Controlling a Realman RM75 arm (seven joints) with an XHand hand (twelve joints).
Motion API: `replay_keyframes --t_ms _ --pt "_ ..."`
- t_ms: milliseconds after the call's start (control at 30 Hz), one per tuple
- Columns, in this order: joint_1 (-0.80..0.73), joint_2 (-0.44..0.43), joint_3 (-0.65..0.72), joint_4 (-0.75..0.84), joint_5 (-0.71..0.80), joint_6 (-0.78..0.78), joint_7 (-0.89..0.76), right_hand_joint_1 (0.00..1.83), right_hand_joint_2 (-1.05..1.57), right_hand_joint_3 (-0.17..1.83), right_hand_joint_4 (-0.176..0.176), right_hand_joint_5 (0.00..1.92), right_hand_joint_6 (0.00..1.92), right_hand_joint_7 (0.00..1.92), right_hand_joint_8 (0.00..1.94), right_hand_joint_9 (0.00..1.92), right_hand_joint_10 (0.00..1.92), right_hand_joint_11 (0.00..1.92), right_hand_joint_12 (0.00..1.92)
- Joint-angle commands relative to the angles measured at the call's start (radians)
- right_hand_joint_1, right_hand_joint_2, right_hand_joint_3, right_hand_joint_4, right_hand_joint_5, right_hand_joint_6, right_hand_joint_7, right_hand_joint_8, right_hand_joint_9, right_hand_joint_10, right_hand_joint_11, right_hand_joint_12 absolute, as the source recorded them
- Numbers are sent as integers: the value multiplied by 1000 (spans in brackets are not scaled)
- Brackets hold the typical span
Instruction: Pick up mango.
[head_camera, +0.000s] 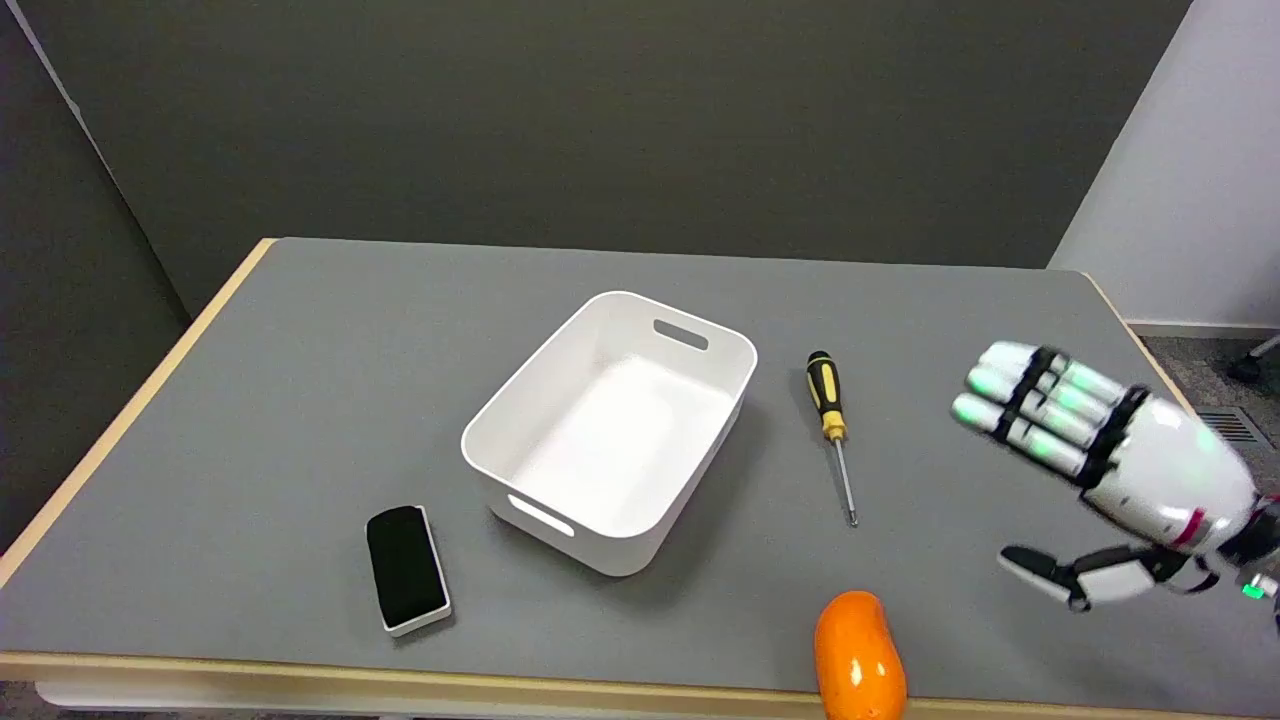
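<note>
An orange mango (859, 658) lies at the table's near edge, right of centre, its lower end cut off by the picture's bottom. My right hand (1110, 470) hovers to the right of it and a little farther back, above the table's right side. Its fingers stretch out to the left, the thumb held apart below them, and nothing is between them. A clear gap separates the hand from the mango.
A white bin (612, 428) with nothing in it stands mid-table. A black-and-yellow screwdriver (831, 425) lies just right of it. A black eraser in a white frame (405, 567) lies near the front left. The grey table (300, 400) has a wooden rim.
</note>
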Motion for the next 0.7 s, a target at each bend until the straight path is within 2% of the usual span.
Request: replay_keyframes --t_ms 33,367,700 --pt "-31 -111 -70 34 -170 14 -117 729 512 863 13 -1 -1 -1 -1 -1 27 -1 287" --pt "-53 -108 -52 96 -175 -13 -107 747 519 861 10 -1 -1 -1 -1 -1 15 -1 232" --pt "-50 -93 -84 141 -270 -86 -59 739 519 861 7 -1 -1 -1 -1 -1 14 -1 239"
